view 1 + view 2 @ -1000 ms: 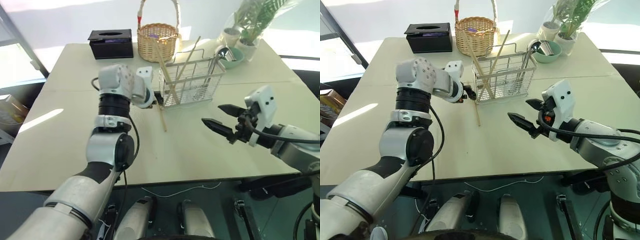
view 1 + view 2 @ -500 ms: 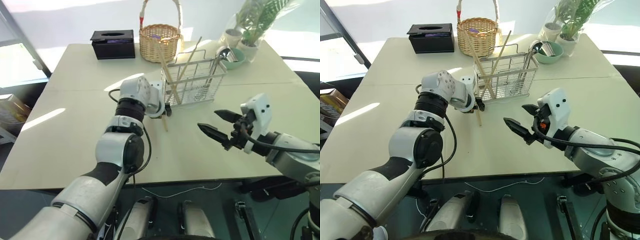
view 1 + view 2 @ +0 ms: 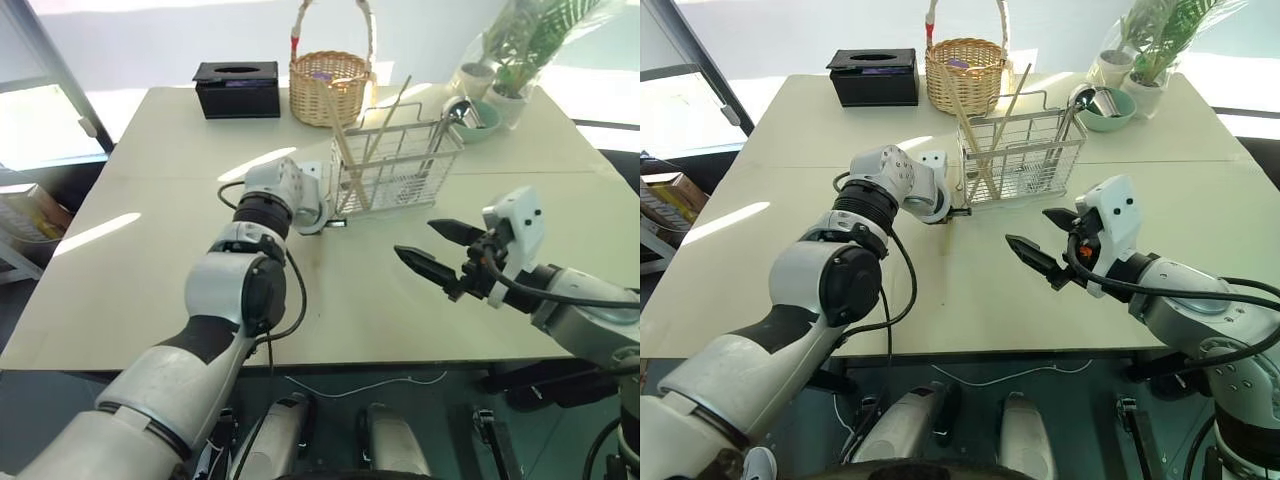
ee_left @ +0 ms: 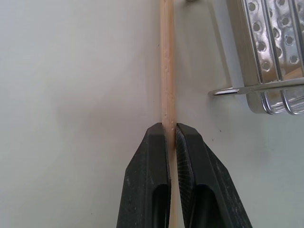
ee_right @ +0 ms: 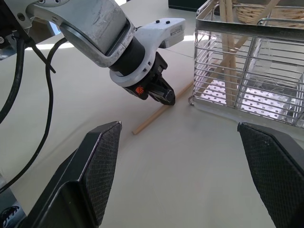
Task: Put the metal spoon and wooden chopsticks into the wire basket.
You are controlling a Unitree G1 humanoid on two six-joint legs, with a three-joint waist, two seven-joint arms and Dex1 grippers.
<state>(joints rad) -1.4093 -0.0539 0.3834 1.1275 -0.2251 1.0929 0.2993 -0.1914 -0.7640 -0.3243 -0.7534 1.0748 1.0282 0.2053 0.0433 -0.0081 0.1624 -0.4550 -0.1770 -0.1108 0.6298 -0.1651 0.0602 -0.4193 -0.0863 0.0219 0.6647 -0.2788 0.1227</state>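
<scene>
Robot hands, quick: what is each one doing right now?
Left gripper: closed on a wooden chopstick lying on the table.
Right gripper: open, holding nothing.

Black tissue box [image 3: 237,88] upper left on the table [image 3: 130,250]; round wicker basket [image 3: 331,86] with tall handle just right of it. Potted plants [image 3: 515,60] and green bowl [image 3: 483,118] upper right.

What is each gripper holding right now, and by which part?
The left gripper is shut on a wooden chopstick lying on the table beside the wire basket, pinching its shaft partway along. The right gripper is open and holds nothing.
</scene>
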